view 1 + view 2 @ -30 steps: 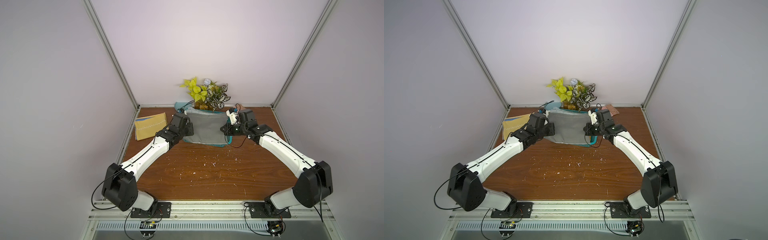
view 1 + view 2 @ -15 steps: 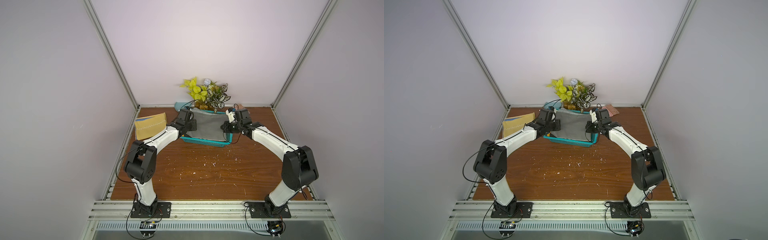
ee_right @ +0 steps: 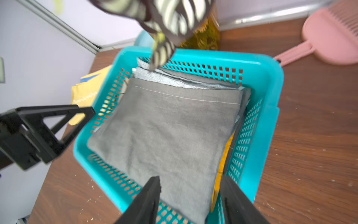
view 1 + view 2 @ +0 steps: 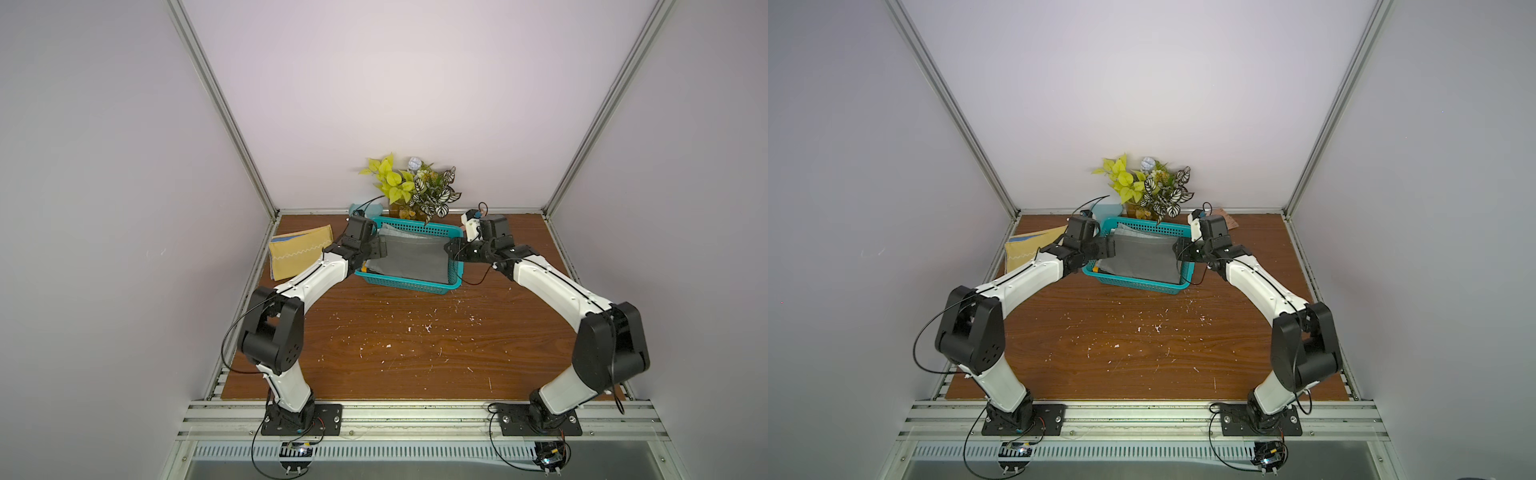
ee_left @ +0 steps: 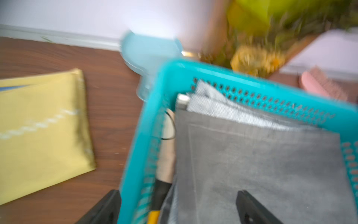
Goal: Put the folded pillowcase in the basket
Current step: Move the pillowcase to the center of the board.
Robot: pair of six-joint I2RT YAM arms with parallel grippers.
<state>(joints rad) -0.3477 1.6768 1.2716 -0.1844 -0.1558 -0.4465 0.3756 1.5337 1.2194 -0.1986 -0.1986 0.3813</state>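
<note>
Your L hand (image 5: 177, 192) & R hand (image 3: 190, 178) are both released b/c the pillowcase (image 3: 170, 126) lies flat inside the basket (image 3: 267, 77).

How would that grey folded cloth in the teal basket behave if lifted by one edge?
Probably floppy: the grey pillowcase is thin fabric with soft creases, so it would likely droop and unfold. It looks light, lying flat on other folded cloths in the basket. Its matte weave probably grips well.

This looks like a robot lab cell: pale panels (image 4: 395, 83) in aluminium framing (image 4: 224, 104) box a wooden counter (image 4: 415, 345), two arms (image 4: 316, 274) bolted to a rail (image 4: 415, 415) at six o'clock, potted plant (image 4: 411, 187) at twelve.
</note>
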